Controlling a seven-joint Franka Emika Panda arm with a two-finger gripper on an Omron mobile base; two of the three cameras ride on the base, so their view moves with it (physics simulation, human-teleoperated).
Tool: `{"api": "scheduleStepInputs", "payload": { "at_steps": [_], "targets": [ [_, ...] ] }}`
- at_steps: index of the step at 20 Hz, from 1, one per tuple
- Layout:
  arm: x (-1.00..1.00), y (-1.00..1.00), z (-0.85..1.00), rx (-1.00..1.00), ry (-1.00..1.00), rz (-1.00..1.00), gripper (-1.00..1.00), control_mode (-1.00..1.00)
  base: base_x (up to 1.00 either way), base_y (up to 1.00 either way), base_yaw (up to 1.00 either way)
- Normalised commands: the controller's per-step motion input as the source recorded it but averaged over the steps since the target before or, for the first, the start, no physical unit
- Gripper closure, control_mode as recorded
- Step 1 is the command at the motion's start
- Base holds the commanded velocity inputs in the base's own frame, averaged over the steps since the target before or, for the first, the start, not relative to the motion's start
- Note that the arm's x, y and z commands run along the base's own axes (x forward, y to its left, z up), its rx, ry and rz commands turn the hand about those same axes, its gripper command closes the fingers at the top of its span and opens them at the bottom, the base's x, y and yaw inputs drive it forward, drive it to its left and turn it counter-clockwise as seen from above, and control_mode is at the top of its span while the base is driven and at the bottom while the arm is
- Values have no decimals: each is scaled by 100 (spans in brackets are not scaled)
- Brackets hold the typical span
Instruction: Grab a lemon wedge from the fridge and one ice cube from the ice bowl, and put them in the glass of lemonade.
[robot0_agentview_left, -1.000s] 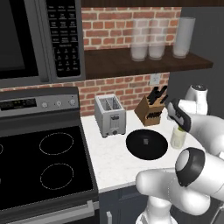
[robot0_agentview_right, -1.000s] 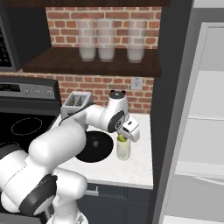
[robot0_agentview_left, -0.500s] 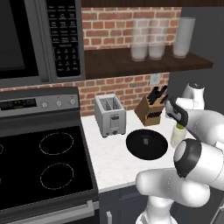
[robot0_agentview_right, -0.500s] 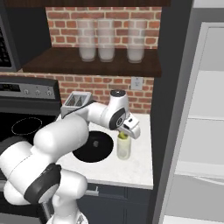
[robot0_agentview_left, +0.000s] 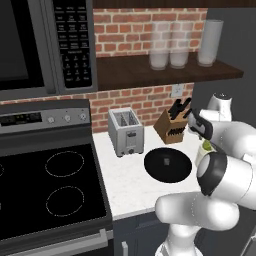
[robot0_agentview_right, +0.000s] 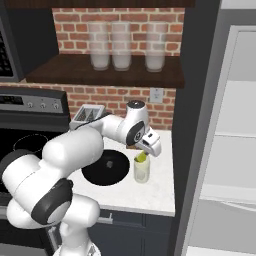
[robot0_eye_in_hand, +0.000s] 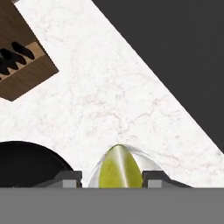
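Now the fingers have opened and let go of the lemon wedge, which sits in the top of the glass of lemonade on the counter. The lemon part looks done. Next is the ice bowl just beside the glass.

Even, flat rendered light, soft faint shadows, no glare, slightly soft low-resolution edges, no lens distortion

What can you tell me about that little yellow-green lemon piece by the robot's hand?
The lemon wedge is a small, glossy yellow-green piece with a pointed tip and a paler stripe down its middle. It sits at the mouth of the glass of lemonade, its tip poking above the rim, directly beneath the gripper. In the hand view it lies between the two fingertips; whether they touch it cannot be told.
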Motion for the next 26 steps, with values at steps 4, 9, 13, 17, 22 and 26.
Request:
{"api": "scheduleStepInputs", "payload": {
  "at_steps": [4, 9, 13, 17, 22, 26],
  "targets": [
    [0, -5, 18, 2, 0, 0, -100, -100, 0, 0, 0],
    [-13, -3, 61, 1, -7, 0, -100, -100, 0, 0, 0],
    [-88, 26, 73, -4, -35, 0, -100, -100, 0, 0, 0],
    [-100, 56, 94, -19, -59, 5, -100, -100, 0, 0, 0],
    [-100, 49, 98, -26, -71, 5, -100, -100, 0, 0, 0],
    [-100, 45, 100, -26, -73, 4, -100, -100, 0, 0, 0]
  ]
}}
